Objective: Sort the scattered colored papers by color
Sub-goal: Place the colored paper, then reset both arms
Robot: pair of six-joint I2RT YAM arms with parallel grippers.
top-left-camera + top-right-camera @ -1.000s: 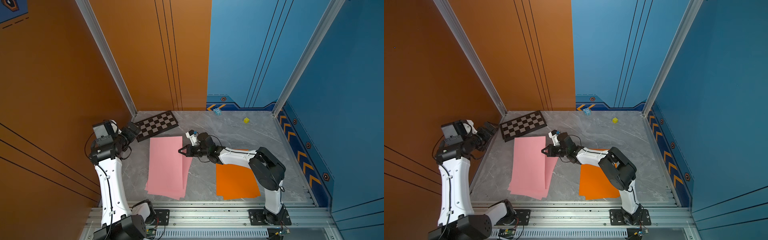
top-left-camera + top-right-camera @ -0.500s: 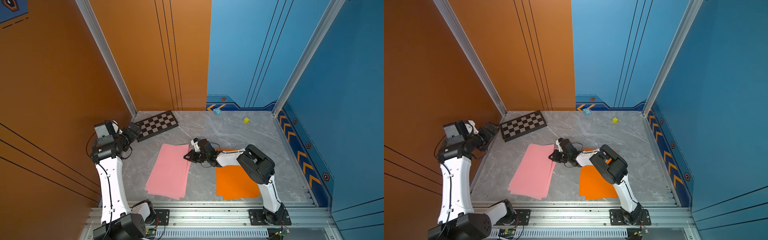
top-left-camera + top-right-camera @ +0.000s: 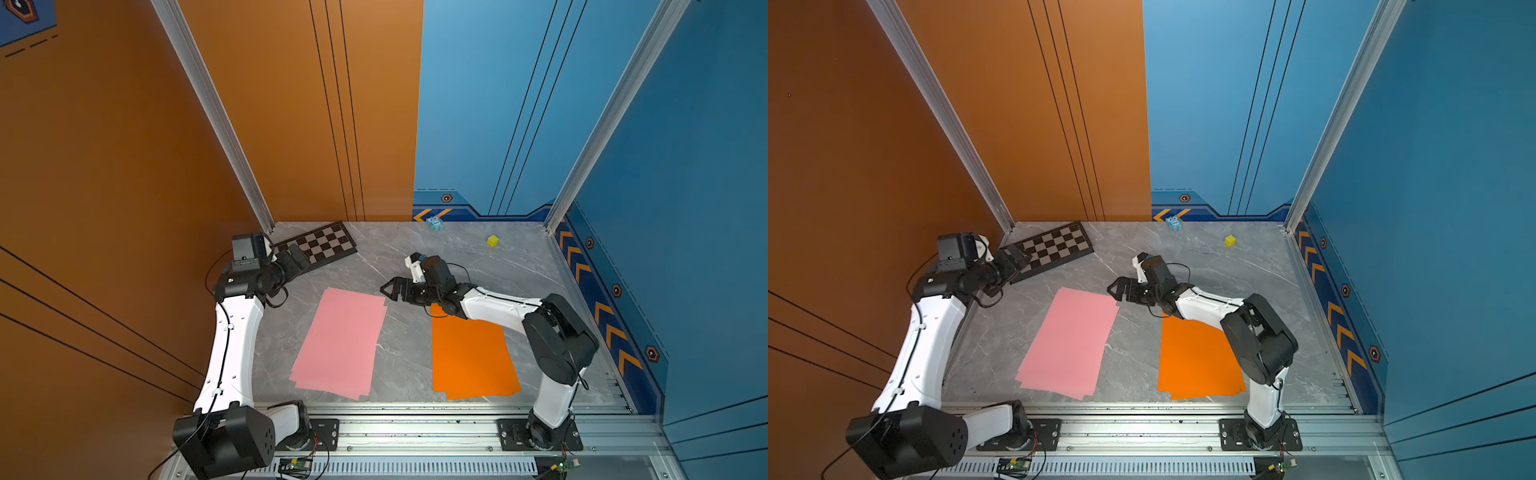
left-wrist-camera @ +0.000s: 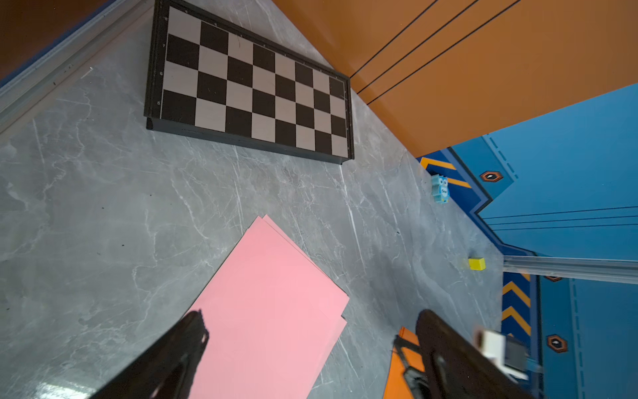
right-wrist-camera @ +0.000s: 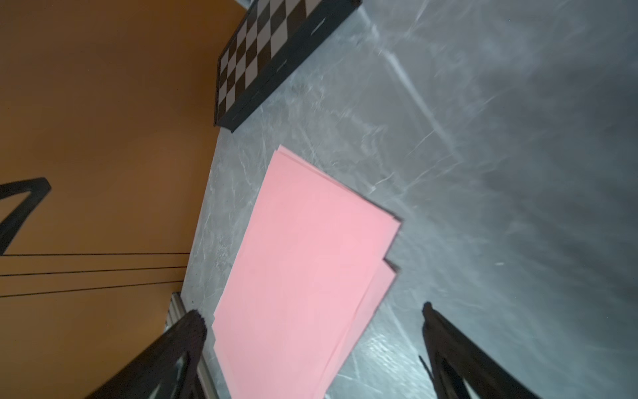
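Observation:
A stack of light pink papers [image 3: 340, 343] [image 3: 1069, 340] lies flat on the grey floor at the left; it also shows in the wrist views [image 4: 269, 311] [image 5: 303, 276]. A stack of orange papers [image 3: 471, 357] [image 3: 1198, 359] lies to its right, its far end under my right arm. My right gripper [image 3: 390, 291] [image 3: 1116, 290] [image 5: 310, 309] hangs open and empty just off the pink stack's far right corner. My left gripper [image 3: 298, 258] [image 3: 1017, 259] [image 4: 310, 313] is open and empty, raised by the checkered board's near corner.
The checkered board [image 3: 318, 245] [image 3: 1054, 249] lies at the back left against the orange wall. A small yellow cube [image 3: 492, 240] and a blue owl toy [image 3: 434, 223] sit near the back wall. Walls close three sides; a metal rail [image 3: 415, 419] runs along the front.
My right gripper was shut on a lifted pink sheet. That sheet now lies on the pink stack, and the gripper has opened and drawn back to the right. The left arm has moved a little to the right and down.

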